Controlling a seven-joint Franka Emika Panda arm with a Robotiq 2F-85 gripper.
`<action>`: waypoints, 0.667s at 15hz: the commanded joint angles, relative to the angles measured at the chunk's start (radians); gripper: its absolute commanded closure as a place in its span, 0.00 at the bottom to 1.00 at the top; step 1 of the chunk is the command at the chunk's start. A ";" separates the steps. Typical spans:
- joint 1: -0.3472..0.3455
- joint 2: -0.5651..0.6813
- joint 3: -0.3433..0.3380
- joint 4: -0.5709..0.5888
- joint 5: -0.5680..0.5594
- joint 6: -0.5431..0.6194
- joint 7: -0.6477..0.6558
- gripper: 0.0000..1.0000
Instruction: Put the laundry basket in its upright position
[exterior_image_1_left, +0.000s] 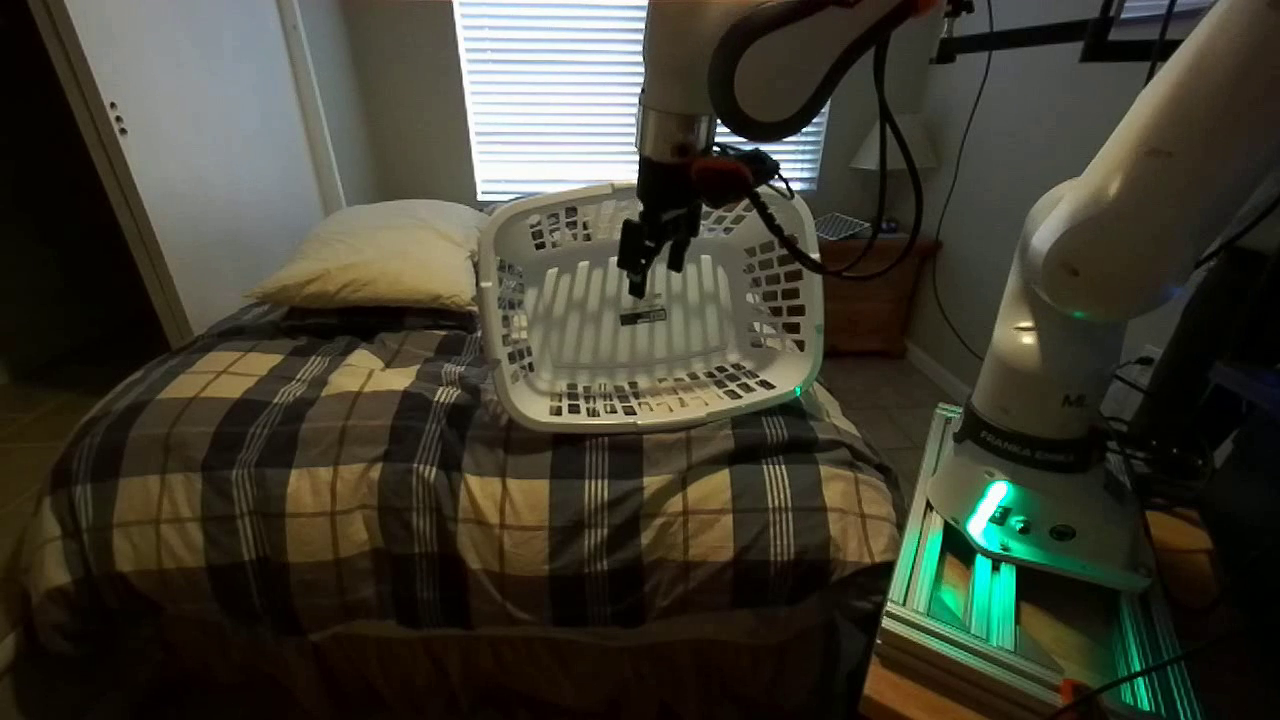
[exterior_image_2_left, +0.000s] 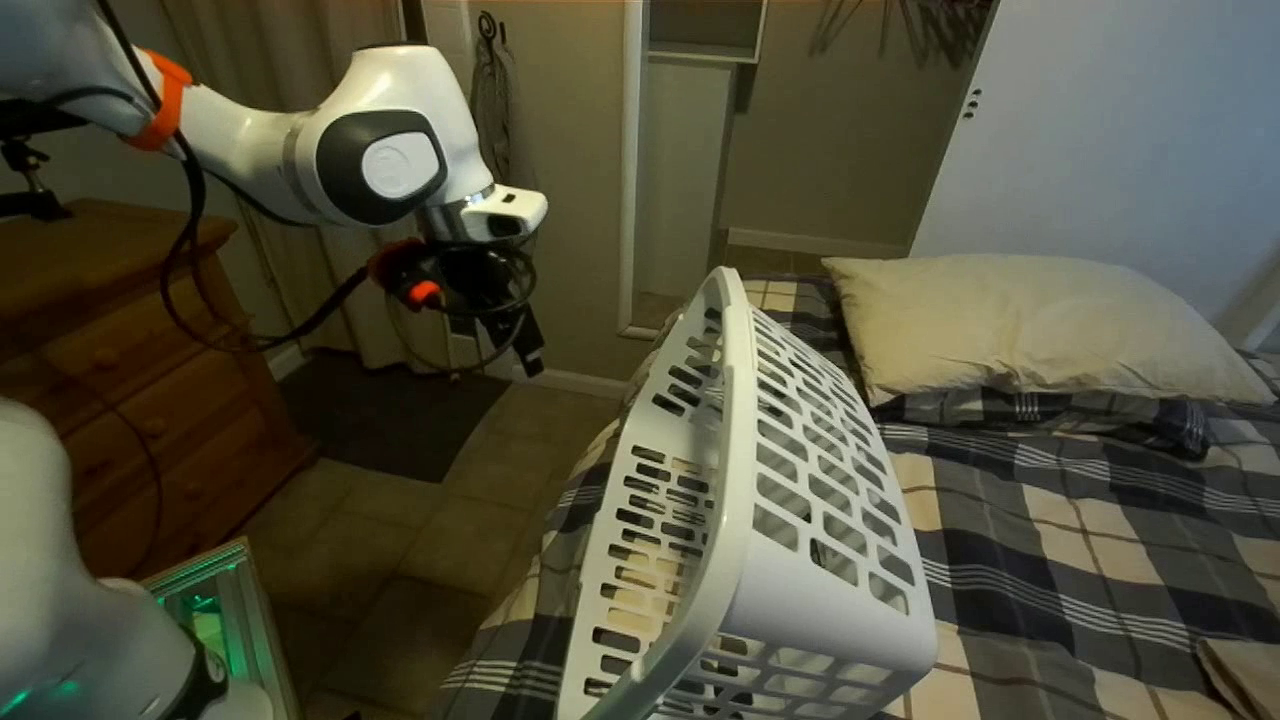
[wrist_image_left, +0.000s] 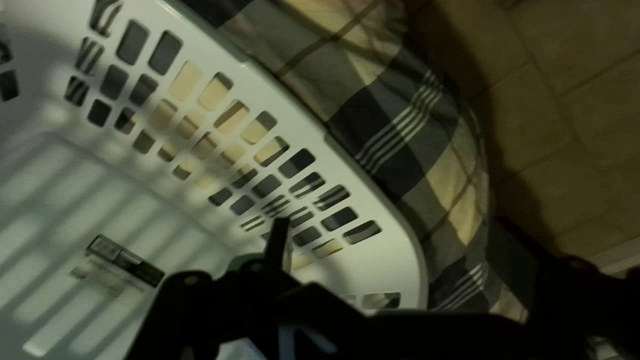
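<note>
The white plastic laundry basket (exterior_image_1_left: 590, 325) rests on its side on the bed. In an exterior view its rim (exterior_image_2_left: 738, 400) stands nearly vertical, with the slotted base turned toward the pillow side. In the wrist view the basket's inside (wrist_image_left: 95, 200) fills the left, with a dark label on its base. My gripper (exterior_image_1_left: 657, 278) points down in front of the basket's open mouth. In an exterior view the gripper (exterior_image_2_left: 528, 365) is apart from the rim. In the wrist view the gripper's fingers (wrist_image_left: 390, 220) are spread wide with nothing held between them. The basket's underside contact with the bed is partly hidden.
A bed with a plaid cover (exterior_image_1_left: 400, 500) carries the basket. A cream pillow (exterior_image_1_left: 385, 250) lies behind it, also in an exterior view (exterior_image_2_left: 1040, 320). A wooden dresser (exterior_image_2_left: 110, 330) stands near the arm. Loose cables (exterior_image_1_left: 885, 200) hang from the arm. The tiled floor (exterior_image_2_left: 440, 530) lies beyond the bed edge.
</note>
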 joint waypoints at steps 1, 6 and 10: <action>-0.057 -0.047 -0.033 -0.002 -0.188 -0.018 -0.093 0.00; -0.124 -0.043 -0.067 0.017 -0.451 0.013 -0.200 0.32; -0.150 -0.014 -0.105 0.045 -0.675 0.113 -0.234 0.62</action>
